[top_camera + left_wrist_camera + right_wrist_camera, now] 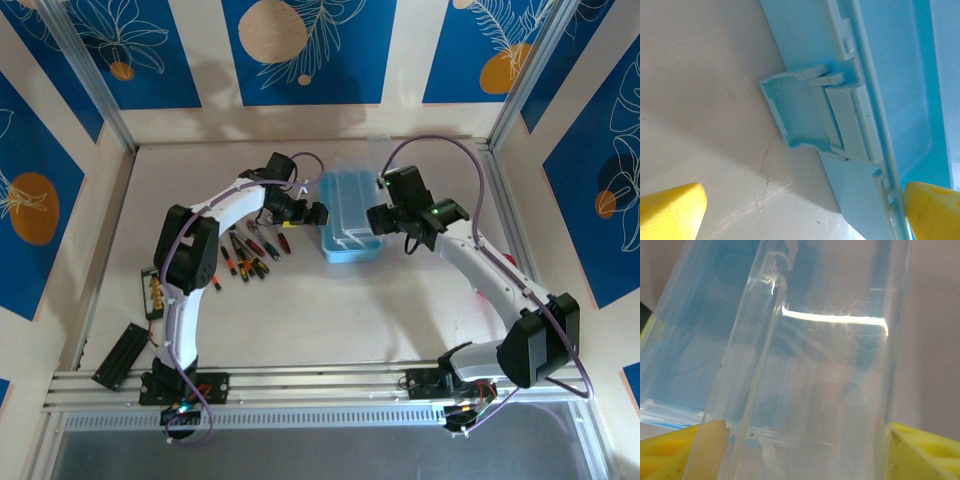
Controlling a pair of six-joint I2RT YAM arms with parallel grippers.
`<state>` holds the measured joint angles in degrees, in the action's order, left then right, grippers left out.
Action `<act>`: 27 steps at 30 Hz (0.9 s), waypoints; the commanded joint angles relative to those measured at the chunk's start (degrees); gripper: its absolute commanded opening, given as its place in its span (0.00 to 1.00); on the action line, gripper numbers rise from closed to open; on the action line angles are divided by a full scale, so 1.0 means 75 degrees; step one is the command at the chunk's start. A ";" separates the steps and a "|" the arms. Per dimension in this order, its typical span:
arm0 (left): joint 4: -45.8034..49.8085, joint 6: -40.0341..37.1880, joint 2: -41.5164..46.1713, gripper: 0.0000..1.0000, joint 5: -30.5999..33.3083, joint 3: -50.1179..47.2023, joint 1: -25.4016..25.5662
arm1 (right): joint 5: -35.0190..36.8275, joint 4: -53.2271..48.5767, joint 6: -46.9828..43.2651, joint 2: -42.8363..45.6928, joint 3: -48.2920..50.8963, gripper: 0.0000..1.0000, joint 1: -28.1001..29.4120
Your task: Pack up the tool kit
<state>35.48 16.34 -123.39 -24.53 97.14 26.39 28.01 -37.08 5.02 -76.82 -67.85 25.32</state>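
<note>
The light-blue case (347, 228) of the tool kit lies mid-table, and its clear lid (815, 380) is lifted. My left gripper (312, 213) is open at the case's left side. Its yellow fingertips (670, 212) straddle the case wall (810, 30) below the unfastened latch (805, 115), touching nothing. My right gripper (380, 220) is at the case's right side, its jaws wide open at the clear lid, which spans the gap between the yellow fingers (925, 450). Several small screwdrivers (247, 255) lie on the table left of the case.
A black and yellow piece (155, 290) and a black block (122, 355) lie near the left arm's base. Metal rails (320, 385) run along the near edge. Patterned walls close in the table at the back and sides.
</note>
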 commanded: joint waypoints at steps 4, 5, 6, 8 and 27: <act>0.0296 -0.0145 -0.0223 1.00 0.0119 0.0149 0.0065 | -0.0584 -0.0142 0.0069 0.0564 0.0262 0.77 -0.0811; 0.0296 -0.0146 -0.0223 1.00 0.0119 0.0167 0.0067 | -0.0672 -0.0139 0.0086 0.0619 0.0297 0.77 -0.0910; 0.0296 -0.0139 -0.0235 1.00 0.0104 0.0167 0.0061 | -0.0824 -0.0121 0.0116 0.0672 0.0357 0.77 -0.1048; 0.0296 -0.0140 -0.0247 1.00 0.0078 0.0182 0.0065 | -0.1180 -0.0033 0.0212 0.0783 0.0491 0.77 -0.1298; 0.0226 -0.0048 -0.0375 1.00 -0.0114 0.0277 0.0149 | -0.2153 0.0326 0.0640 0.0646 0.0953 0.61 -0.2304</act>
<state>35.86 16.36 -124.75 -24.58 97.45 26.89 14.13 -36.18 9.17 -71.55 -61.25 8.93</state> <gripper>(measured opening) 0.998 0.613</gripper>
